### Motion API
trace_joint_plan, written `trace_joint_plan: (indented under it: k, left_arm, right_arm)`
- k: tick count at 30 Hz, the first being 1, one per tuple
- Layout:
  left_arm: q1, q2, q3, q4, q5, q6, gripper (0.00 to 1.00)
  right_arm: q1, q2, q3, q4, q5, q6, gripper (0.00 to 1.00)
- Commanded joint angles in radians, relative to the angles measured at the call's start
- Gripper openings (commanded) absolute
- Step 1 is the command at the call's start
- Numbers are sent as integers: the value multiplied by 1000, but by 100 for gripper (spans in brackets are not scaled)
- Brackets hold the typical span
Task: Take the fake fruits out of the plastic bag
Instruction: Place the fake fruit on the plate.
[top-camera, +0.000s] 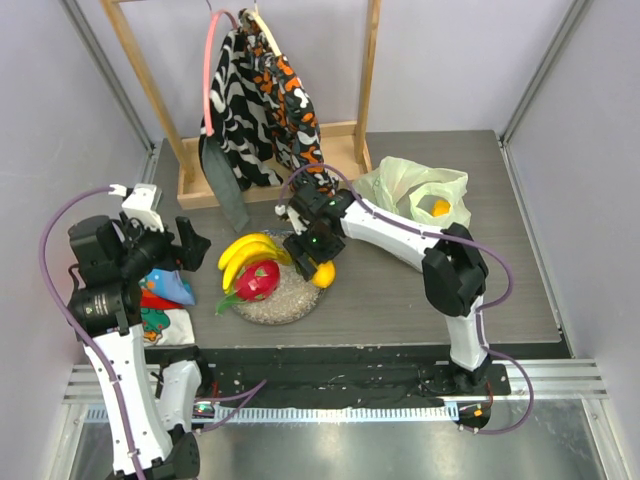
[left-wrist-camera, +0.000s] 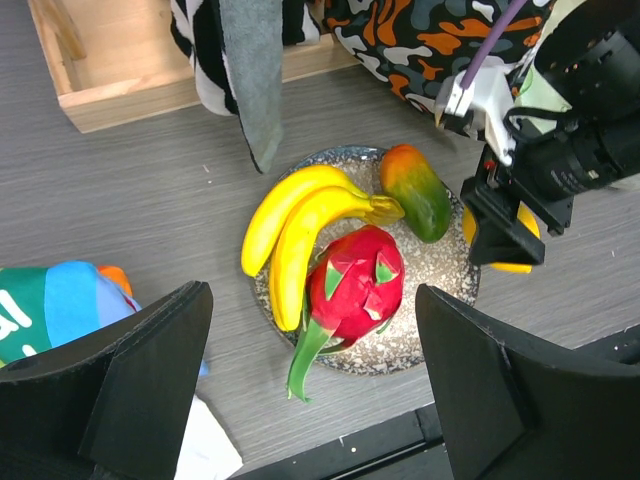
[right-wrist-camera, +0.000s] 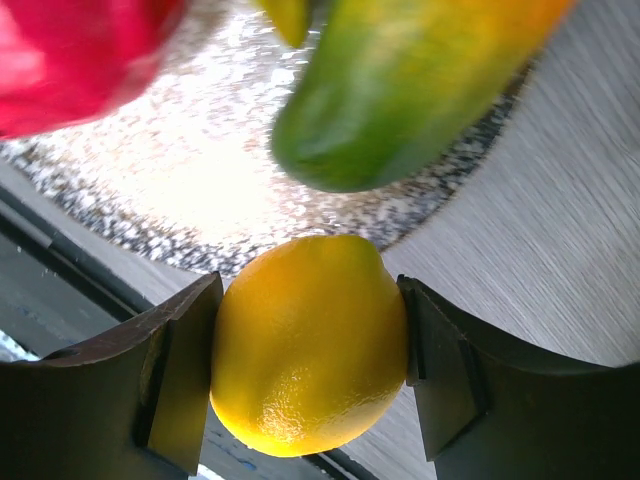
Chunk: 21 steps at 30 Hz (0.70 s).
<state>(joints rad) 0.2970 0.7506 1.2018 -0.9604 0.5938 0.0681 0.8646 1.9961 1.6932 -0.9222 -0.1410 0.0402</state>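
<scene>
While the right gripper (top-camera: 322, 270) clamps the lemon (right-wrist-camera: 310, 340) at the plate's (left-wrist-camera: 440, 280) 3 o'clock rim, letting go there could send it rolling onto the table, since it overhangs the edge. The left gripper (left-wrist-camera: 312, 330) hangs wide apart and empty at 9 o'clock. One orange fruit (top-camera: 438, 207) lies inside the plastic bag (top-camera: 395, 185) at 2 o'clock.

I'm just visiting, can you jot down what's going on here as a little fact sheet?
Right fingers: closed on a lemon, at the edge of the plate
Left fingers: open, empty
On plate: bananas, mango, dragon fruit
Plastic bag: back right, one orange-yellow fruit visible inside
</scene>
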Motion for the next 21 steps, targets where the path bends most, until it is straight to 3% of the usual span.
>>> trace_joint_plan:
  k: [1, 10, 17, 21]
  left_arm:
    - [7, 7, 12, -1, -3, 12, 88]
    - [7, 24, 30, -12, -17, 18, 88]
    - [7, 36, 25, 2, -15, 13, 88]
    - [8, 49, 25, 12, -12, 12, 88]
  right_arm:
    - [-6, -13, 3, 36, 3, 61, 44]
    - [-13, 79, 37, 46, 27, 76, 57]
    - [-18, 86, 39, 56, 12, 93, 83]
    - [-21, 73, 46, 56, -9, 92, 91]
